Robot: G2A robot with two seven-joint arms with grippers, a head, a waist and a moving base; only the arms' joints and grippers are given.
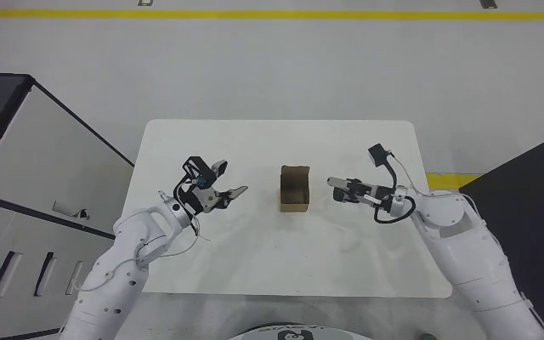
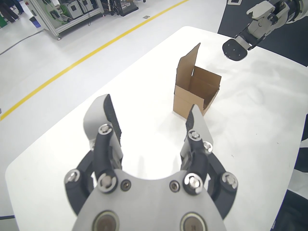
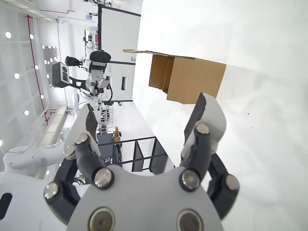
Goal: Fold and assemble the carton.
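Observation:
A small brown carton [image 1: 294,188] stands upright in the middle of the white table [image 1: 255,144], its top open and one lid flap [image 2: 188,64] raised. My left gripper [image 1: 229,183] hovers to the carton's left, open with nothing between its fingers [image 2: 112,114]. My right gripper [image 1: 333,184] hovers just to the carton's right, tilted on its side, also open and empty. In the right wrist view the carton [image 3: 192,80] sits a short way beyond the fingertips [image 3: 199,108]. The right gripper [image 2: 237,49] also shows beyond the carton in the left wrist view.
The table has rounded corners and bare surface all around the carton. A dark cabinet [image 1: 34,153] stands off the table's left side, a dark panel [image 1: 518,195] off its right. A yellow floor line [image 1: 272,14] runs behind.

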